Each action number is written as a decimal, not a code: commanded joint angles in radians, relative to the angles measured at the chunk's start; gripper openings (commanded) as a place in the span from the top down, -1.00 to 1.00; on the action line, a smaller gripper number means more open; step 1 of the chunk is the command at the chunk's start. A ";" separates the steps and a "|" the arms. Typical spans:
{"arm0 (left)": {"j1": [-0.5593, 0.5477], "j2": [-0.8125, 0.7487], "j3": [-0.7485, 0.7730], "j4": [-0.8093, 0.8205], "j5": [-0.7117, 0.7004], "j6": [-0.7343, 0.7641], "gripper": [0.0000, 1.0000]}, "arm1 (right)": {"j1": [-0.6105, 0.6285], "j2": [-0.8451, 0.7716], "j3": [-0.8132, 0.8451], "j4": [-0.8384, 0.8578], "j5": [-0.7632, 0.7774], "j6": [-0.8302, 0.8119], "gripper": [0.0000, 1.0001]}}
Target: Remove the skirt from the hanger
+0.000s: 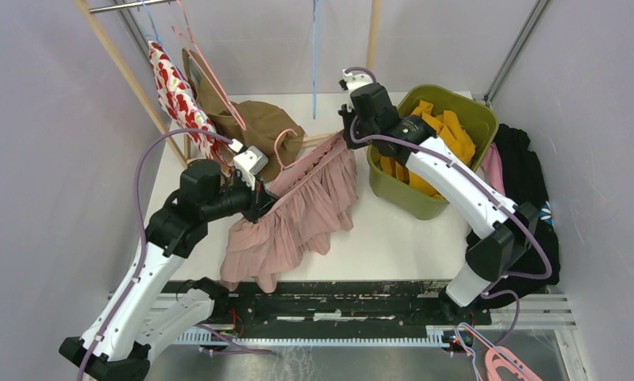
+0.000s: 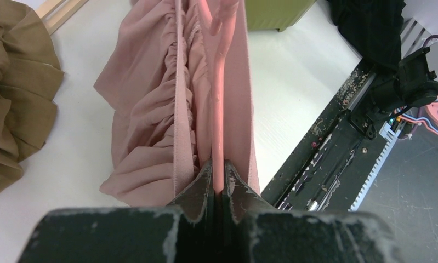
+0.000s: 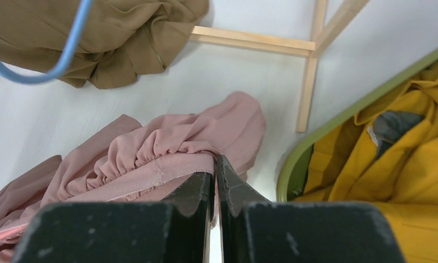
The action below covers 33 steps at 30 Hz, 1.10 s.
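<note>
Top: skirt (image 1: 301, 210) is held up above the table (image 1: 393, 238), waistband (image 1: 309, 164) strung between left gripper (image 1: 259, 197) and right gripper (image 1: 347, 135). Left wrist: jaws pinched on the hanger (image 2: 219, 109) bar, waistband hugging both sides, so a pull could drag cloth along. Right wrist: jaws pressed onto the waistband corner only; thin bite, may slip under tension.
</note>
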 commanded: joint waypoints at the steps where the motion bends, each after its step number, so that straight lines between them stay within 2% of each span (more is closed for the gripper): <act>1: 0.003 -0.093 0.062 -0.141 0.052 0.025 0.94 | -0.114 0.084 0.072 0.057 0.159 -0.099 0.82; 8: 0.003 -0.160 0.149 -0.165 0.021 0.027 0.94 | -0.170 0.172 0.083 0.079 0.115 -0.120 0.82; 13: 0.002 -0.163 0.174 -0.159 -0.015 0.013 0.94 | -0.217 0.201 0.072 0.077 0.027 -0.069 0.82; 16: 0.002 -0.151 0.185 -0.084 -0.086 0.003 0.94 | -0.216 0.183 0.031 0.070 -0.084 -0.003 0.82; 19: 0.003 -0.136 0.157 0.073 -0.154 -0.026 0.94 | -0.190 0.136 -0.045 0.074 -0.204 0.092 0.83; 22: 0.002 -0.098 0.097 0.277 -0.191 -0.071 0.94 | -0.102 0.067 -0.113 0.082 -0.269 0.142 0.83; 26: 0.002 0.009 0.056 0.535 -0.211 -0.114 0.94 | 0.079 0.005 -0.151 0.089 -0.294 0.192 0.83; 33: -0.015 0.223 0.115 0.855 -0.203 -0.203 0.94 | 0.170 -0.019 -0.176 0.165 -0.341 0.244 0.83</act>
